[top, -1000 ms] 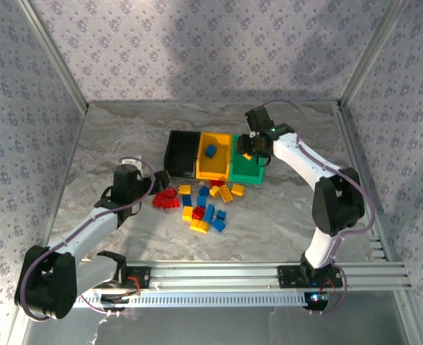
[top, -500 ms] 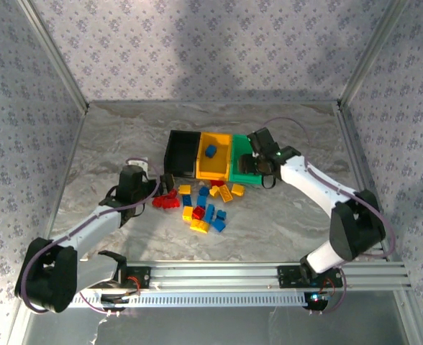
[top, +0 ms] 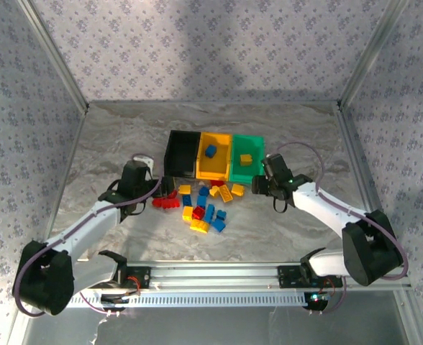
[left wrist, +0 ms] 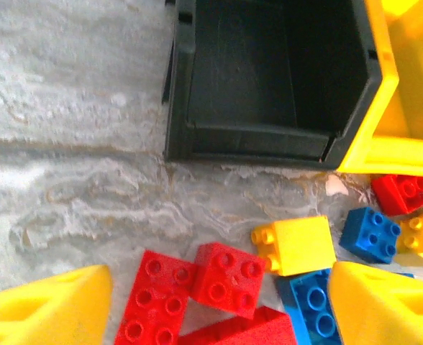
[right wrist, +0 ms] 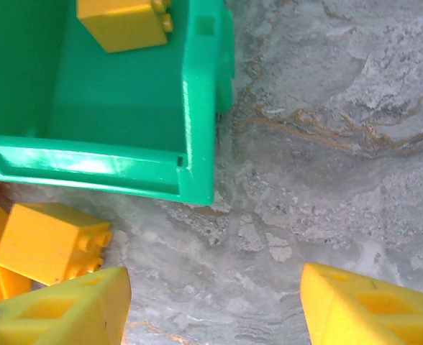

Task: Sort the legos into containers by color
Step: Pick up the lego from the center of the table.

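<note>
Legos [top: 201, 205]: mostly unsorted. Left gripper [left wrist: 219, 291] agape astride red bricks [left wrist: 154, 302], pick pending; right gripper [right wrist: 215, 287] agape, empty. Next: pinch, lift, bin.

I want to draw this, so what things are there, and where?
black bin: one, black, left end of the row, looks empty.
yellow-orange bin: one, yellow-orange, middle of the row.
green bin: one, green, right end.
blue brick: one, blue, inside the yellow-orange bin.
yellow brick: one, yellow, inside the green bin.
loose legos: many, red, blue and yellow, heaped on the table before the bins.
table: one, grey marbled, under everything.
left gripper: one, yellow fingers, open over the heap's left edge.
right gripper: one, yellow fingers, open over table beside the green bin.
</note>
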You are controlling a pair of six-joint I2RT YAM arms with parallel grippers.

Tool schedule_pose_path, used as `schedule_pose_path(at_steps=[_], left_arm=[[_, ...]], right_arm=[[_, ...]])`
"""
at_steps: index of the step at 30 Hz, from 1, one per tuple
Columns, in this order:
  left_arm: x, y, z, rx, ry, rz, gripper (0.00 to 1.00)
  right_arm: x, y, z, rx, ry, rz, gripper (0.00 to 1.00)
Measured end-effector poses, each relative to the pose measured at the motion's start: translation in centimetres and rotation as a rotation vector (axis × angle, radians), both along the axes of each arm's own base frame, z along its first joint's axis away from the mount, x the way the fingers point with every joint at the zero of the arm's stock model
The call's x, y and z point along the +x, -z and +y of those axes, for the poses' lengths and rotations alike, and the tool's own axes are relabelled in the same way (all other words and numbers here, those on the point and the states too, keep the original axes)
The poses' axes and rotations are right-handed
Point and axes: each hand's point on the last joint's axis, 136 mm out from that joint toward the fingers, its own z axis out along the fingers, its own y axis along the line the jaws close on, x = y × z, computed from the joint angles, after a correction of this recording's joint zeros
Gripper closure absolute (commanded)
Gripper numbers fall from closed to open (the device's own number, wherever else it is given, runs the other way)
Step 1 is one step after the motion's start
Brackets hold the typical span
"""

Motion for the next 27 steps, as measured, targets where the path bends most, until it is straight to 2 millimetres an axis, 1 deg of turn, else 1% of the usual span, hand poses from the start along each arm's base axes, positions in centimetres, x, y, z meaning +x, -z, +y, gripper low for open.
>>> schedule_pose_path(at_steps=[2, 3, 7, 11, 13, 15, 18, 22, 23, 24, 27], left_arm=[[-0.5, 0.2, -0.1, 0.014, 0.013, 0.025, 0.34], [-0.7, 0.3, -0.2, 0.022, 0.021, 0.038, 0.35], [-1.5, 1.1, -1.2, 0.061, 0.063, 0.096, 0.35], [-1.5, 2.0, -1.7, 0.123, 0.09, 0.153, 0.36], [-1.2, 2.5, -1.8, 0.16, 0.095, 0.18, 0.37], [-0.8, 2.7, -1.9, 0.187, 0.095, 0.195, 0.37], [-0.4, 3.2, -1.9, 0.227, 0.098, 0.22, 0.41], [-0.1, 4.0, -2.2, 0.276, 0.11, 0.26, 0.42], [-0.1, 4.2, -2.4, 0.286, 0.117, 0.267, 0.42], [-0.1, 4.2, -2.6, 0.293, 0.122, 0.271, 0.45], [0.2, 4.8, -3.2, 0.324, 0.137, 0.287, 0.48]], right_arm=[[-0.1, 0.5, -0.2, -0.003, 0.003, -0.002, 0.35], [-0.2, 0.7, -0.3, -0.005, 0.004, -0.004, 0.35], [-1.2, 1.6, -1.3, -0.018, 0.02, -0.03, 0.36], [-2.5, 2.3, -2.4, -0.007, 0.041, -0.055, 0.38], [-2.8, 2.3, -2.5, 0.004, 0.047, -0.069, 0.38], [-2.6, 2.1, -2.5, 0.015, 0.051, -0.085, 0.38], [-2.3, 2.1, -2.3, 0.034, 0.058, -0.107, 0.38], [-2.8, 3.6, -1.9, 0.028, 0.05, -0.086, 0.39], [-3.1, 3.9, -1.6, 0.018, 0.034, -0.081, 0.39], [-3.2, 3.9, -1.2, 0.013, 0.02, -0.082, 0.39], [-3.3, 3.9, -0.2, 0.017, -0.012, -0.093, 0.39]])
